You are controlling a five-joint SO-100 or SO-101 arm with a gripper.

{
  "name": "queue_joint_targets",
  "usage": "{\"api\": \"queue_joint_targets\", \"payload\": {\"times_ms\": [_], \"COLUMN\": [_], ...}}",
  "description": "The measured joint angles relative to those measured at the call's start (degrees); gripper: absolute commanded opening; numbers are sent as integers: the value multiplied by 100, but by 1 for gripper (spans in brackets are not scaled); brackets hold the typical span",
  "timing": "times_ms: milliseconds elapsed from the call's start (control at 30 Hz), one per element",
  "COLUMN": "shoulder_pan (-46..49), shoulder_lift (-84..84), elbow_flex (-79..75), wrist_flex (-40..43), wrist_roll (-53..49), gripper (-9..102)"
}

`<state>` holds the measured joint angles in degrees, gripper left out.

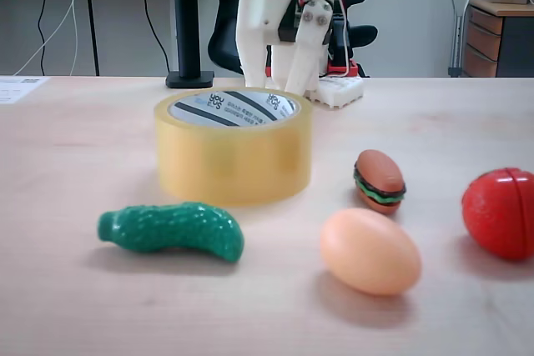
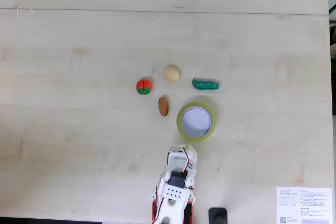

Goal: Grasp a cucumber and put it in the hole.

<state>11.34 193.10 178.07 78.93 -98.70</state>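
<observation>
Cucumber (image 1: 171, 230) lying on table (image 1: 75, 156), hole (image 2: 196, 121) empty, jaws hidden.

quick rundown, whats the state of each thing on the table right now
cucumber: lying on its side on the table, free, outside the roll
tape roll: lying flat, hole facing up, nothing in it
egg: lying on its side, untouched
hot dog toy: resting on the table beside the roll
tomato toy: resting on the table, whole
tool: folded back behind the roll, holding nothing; open or shut unclear
</observation>
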Motion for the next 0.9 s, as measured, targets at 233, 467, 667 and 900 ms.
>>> {"api": "queue_joint_targets", "payload": {"times_ms": [233,467,667,900], "shoulder_pan": [0,0,0,0], "shoulder_lift": [0,0,0,0], "elbow_flex": [0,0,0,-272], "wrist_flex": [0,0,0,9], "wrist_roll": [0,0,0,-44], "gripper": [0,0,0,0]}}
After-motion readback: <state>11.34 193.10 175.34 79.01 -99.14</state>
